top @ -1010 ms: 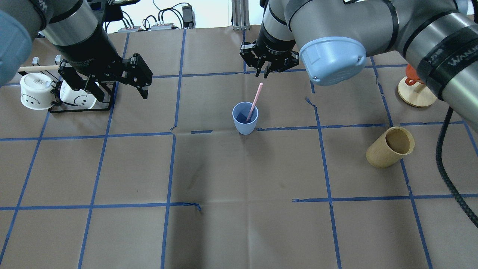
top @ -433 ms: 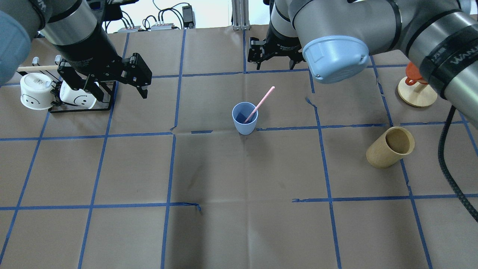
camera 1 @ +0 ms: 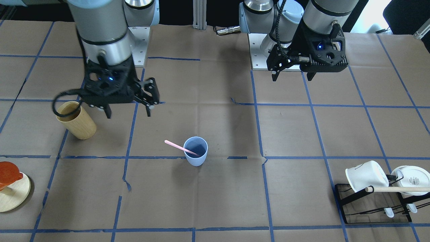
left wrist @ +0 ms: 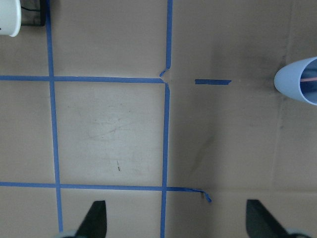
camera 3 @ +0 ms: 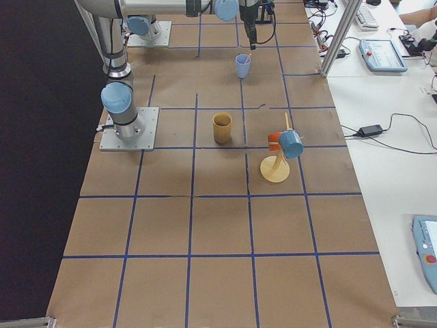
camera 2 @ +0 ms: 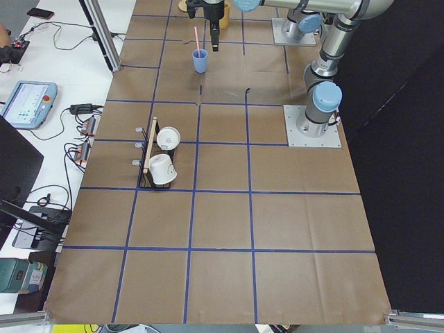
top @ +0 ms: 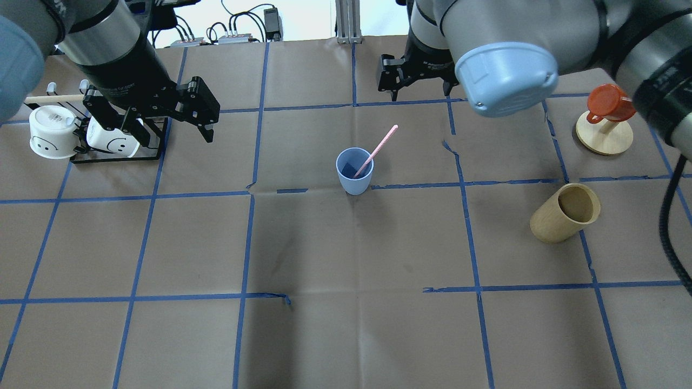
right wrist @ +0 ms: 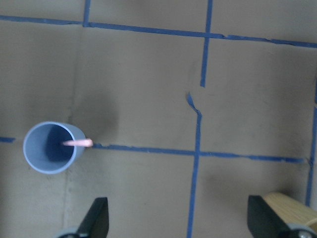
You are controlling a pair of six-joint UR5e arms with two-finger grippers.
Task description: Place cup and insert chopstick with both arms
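Note:
The light blue cup (top: 354, 173) stands upright near the table's middle; it also shows in the front view (camera 1: 196, 153) and in the right wrist view (right wrist: 49, 148). The pink chopstick (top: 379, 147) stands in it, leaning on the rim with its top tilted toward the robot's right (camera 1: 175, 145). My right gripper (top: 419, 94) is open and empty, above the table beyond the cup and apart from it (camera 1: 128, 114). My left gripper (top: 165, 132) is open and empty, well to the cup's left, by the mug rack (camera 1: 292, 79).
A tan wooden cup (top: 565, 213) stands at the right. A wooden stand with a red cup (top: 604, 129) is at the far right. A black rack with white mugs (top: 54, 135) and a beige rod is at the far left.
My right gripper has drawn back from the chopstick, away from the cup and to the right. The chopstick has tipped from near upright to lean rightward on the rim. The left arm has not moved.

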